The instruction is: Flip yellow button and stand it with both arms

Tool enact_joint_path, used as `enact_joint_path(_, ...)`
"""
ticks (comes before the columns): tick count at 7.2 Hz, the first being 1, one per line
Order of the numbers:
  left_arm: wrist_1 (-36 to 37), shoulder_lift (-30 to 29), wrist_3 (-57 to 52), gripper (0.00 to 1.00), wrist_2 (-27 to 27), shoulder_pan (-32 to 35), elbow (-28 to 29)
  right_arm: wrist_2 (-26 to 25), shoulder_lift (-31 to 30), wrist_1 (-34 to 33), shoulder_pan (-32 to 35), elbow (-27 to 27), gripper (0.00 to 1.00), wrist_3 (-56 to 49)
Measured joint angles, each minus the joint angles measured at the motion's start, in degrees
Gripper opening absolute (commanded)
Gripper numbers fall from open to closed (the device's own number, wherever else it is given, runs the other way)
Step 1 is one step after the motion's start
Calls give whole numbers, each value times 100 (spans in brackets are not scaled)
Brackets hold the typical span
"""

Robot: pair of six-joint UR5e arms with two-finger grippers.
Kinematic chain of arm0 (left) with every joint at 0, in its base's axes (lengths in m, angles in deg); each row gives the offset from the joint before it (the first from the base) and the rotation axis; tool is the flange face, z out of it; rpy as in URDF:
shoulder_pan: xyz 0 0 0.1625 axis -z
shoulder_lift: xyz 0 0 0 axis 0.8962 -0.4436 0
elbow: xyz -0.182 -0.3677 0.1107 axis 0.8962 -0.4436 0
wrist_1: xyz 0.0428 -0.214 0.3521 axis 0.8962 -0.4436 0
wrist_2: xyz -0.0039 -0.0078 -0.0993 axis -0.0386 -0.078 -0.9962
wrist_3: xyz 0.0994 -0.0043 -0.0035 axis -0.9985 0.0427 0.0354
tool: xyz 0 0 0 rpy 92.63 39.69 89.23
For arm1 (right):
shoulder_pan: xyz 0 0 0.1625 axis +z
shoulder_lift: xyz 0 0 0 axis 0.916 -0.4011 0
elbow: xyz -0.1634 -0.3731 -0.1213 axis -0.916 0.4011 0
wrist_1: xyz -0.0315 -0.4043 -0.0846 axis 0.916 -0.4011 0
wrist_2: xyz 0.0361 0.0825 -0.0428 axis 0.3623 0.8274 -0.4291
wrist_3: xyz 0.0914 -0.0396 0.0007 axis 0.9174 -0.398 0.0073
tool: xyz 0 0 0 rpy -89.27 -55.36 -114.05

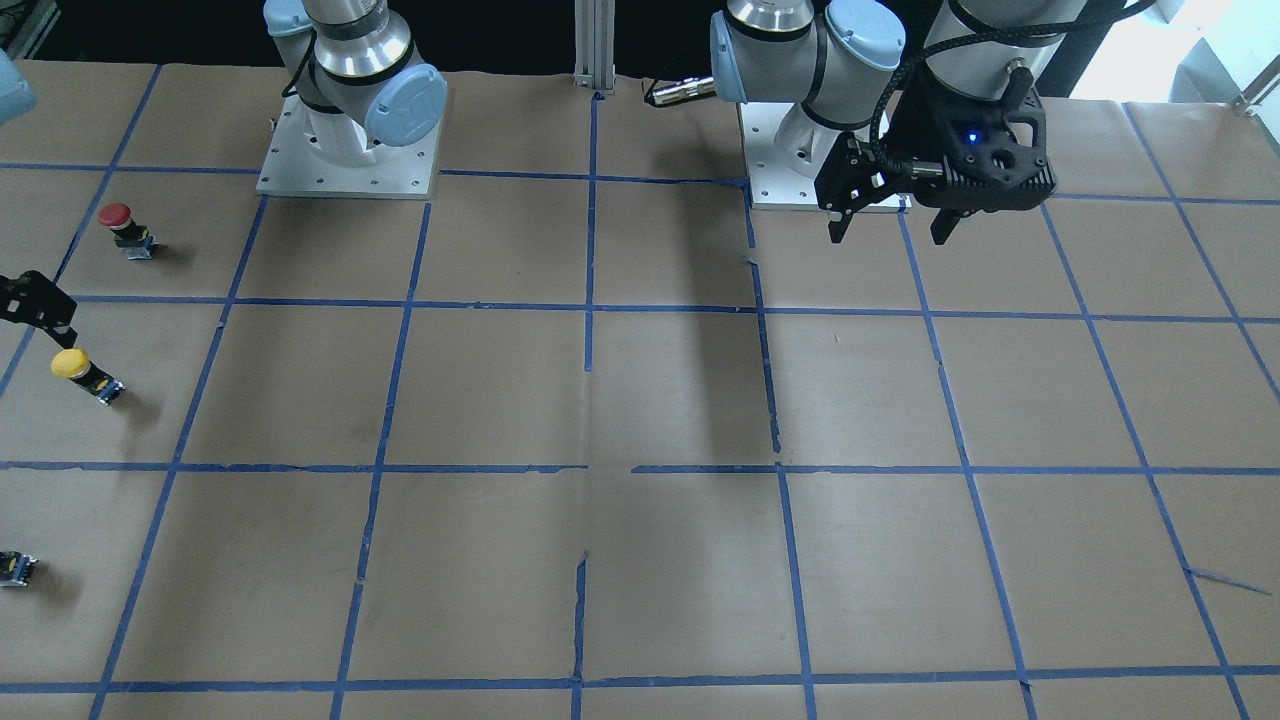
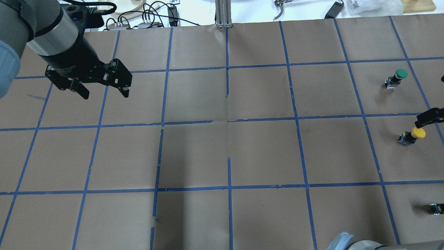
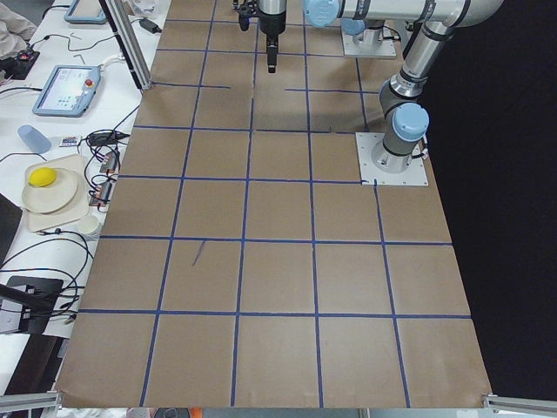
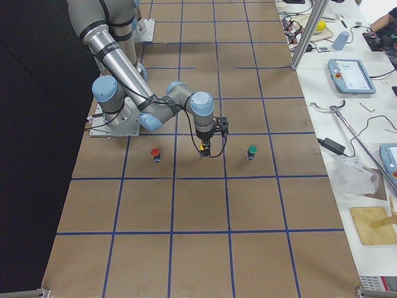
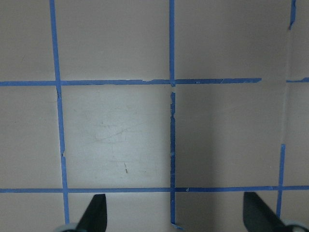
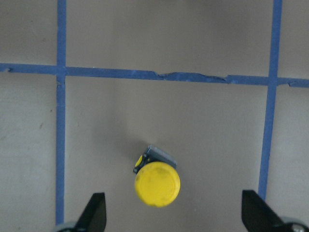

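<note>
so the desk [image 1: 650,400] is brown paper w/ a blue tape grid. the yellow button [image 1: 85,374]: yellow cap, black body, silvery base. red-cap button [image 1: 125,228] & green-cap button [image 2: 396,78] have black bodies too. left arm [image 1: 985,40] & right arm [image 1: 350,45] silver w/ light-blue joint caps, left gripper [image 1: 888,238] black w/ a blue light

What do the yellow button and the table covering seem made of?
On the yellow button, the cap looks like smooth matte plastic, evenly coloured; the grey base may be metal. The table covering looks like matte brown paper, given its creases and seams. The blue grid lines look like tape, with torn edges.
</note>
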Motion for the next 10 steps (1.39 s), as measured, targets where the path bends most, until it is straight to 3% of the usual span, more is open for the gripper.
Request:
enact_joint_path(2,-1,0,0,100,-4,1,-1,-68,-418,1566,449,796,100,891)
enact_joint_path(4,-3,-5,0,100,-6,-3,-1,-102,-984,2945,1488,1342,100,2656)
enact_joint_path(5,0,-10,0,100,-5,-2,-1,-106,-1271,3307,2129,1465,100,3445)
enact_joint_path(8,15,-14,0,100,-14,-2,4,-112,-1535,3527,3782,1506,100,4955)
enact_joint_path(10,20,-12,0,100,-20,-5,14,-106,-1527,3529,4032,1468,100,5051)
